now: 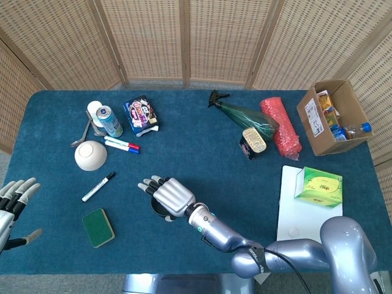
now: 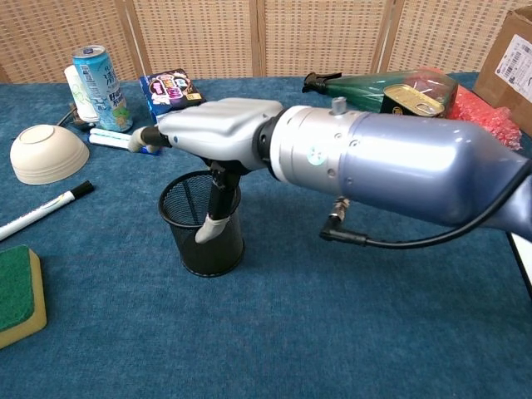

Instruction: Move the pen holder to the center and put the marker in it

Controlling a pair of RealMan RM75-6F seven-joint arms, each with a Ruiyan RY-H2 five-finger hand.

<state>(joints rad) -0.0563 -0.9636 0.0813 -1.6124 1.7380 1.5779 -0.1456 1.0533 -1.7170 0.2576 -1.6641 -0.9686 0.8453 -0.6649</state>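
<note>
The black mesh pen holder stands upright on the blue table, left of the middle; in the head view only its dark rim shows under my right hand. My right hand hovers over the holder's top with its fingers stretched out flat to the left. Its thumb hangs down along the holder's near wall, and it grips nothing. The black-capped white marker lies on the cloth to the holder's left. My left hand is at the table's left edge, fingers apart and empty.
A green sponge lies near the front left. A white bowl, a can, two more markers and a snack pack are at the back left. A spray bottle, tin, cardboard box and white board stand to the right.
</note>
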